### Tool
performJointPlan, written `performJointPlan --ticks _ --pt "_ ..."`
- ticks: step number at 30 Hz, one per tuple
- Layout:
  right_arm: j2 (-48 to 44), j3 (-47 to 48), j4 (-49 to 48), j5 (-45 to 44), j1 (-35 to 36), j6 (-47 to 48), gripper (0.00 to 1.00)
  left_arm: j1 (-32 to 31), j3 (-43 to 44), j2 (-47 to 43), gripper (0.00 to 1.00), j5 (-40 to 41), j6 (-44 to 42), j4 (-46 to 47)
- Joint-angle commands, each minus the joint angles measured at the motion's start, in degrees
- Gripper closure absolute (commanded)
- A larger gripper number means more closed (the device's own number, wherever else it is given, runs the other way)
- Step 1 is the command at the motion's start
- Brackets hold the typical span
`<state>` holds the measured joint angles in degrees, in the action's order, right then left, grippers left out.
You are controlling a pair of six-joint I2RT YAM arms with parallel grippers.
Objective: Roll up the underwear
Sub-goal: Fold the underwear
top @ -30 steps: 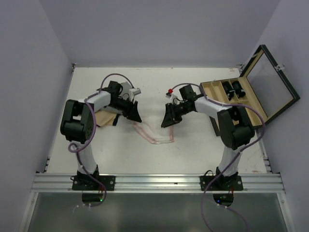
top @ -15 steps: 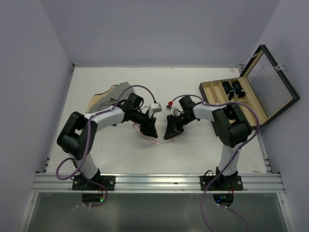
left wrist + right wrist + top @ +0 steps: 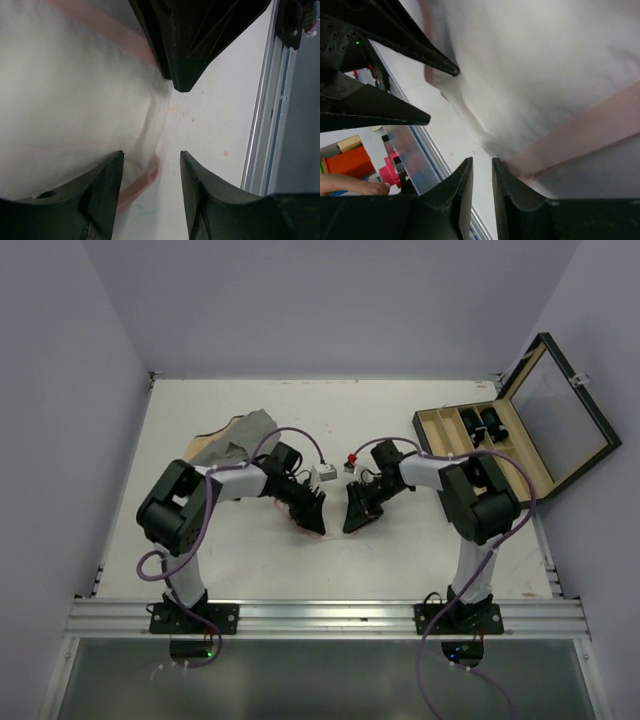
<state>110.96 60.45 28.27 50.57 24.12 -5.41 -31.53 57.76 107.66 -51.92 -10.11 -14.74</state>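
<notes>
Open wooden case point(image 3: 562, 408), grey cloth point(image 3: 256, 425), tan cloth point(image 3: 205, 449)

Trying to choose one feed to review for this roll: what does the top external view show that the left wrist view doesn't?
Only top external: both arms whole, the open case at the right, and the grey cloth and tan cloth at the far left. Only left wrist: the underwear up close, white fabric with pink trim, and the left gripper open at its edge. Both: the left gripper and right gripper tip to tip at the underwear, on the white table.
</notes>
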Motion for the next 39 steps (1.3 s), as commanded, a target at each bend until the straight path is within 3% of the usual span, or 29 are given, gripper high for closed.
performJointPlan --ticks 1,2,5,9,16,24,33,39 --pt "-8.63 3.71 4.94 1.64 0.23 2.6 0.74 -0.02 1.3 -9.19 0.46 3.04 -7.81 -7.22" --pt "-10.13 4.32 4.95 1.21 0.23 2.42 0.73 -0.11 1.39 -11.65 0.4 4.45 -8.95 -7.4" --pt "-13.39 6.78 5.12 -1.25 0.23 3.82 0.72 -0.46 1.92 -19.4 0.35 11.21 -14.05 -7.67" --pt "-11.12 11.26 6.71 -4.16 0.23 7.17 0.72 -3.71 1.83 -23.36 0.34 19.29 -25.97 -9.68" --pt "-2.42 16.89 0.83 -4.43 0.4 1.2 0.72 -17.75 -8.09 -26.18 0.36 34.77 -39.71 -2.32" --pt "3.56 13.66 -4.1 -3.72 2.51 -1.18 0.72 -22.87 -11.0 -20.92 0.42 38.64 -42.27 2.35" --pt "4.35 11.97 -3.84 -5.04 3.3 1.01 0.73 -23.14 -11.35 -16.43 0.53 41.28 -43.06 4.99" --pt "2.87 12.94 -2.17 -6.97 3.3 2.25 0.72 -23.4 -12.76 -15.11 0.53 42.34 -43.59 5.69"
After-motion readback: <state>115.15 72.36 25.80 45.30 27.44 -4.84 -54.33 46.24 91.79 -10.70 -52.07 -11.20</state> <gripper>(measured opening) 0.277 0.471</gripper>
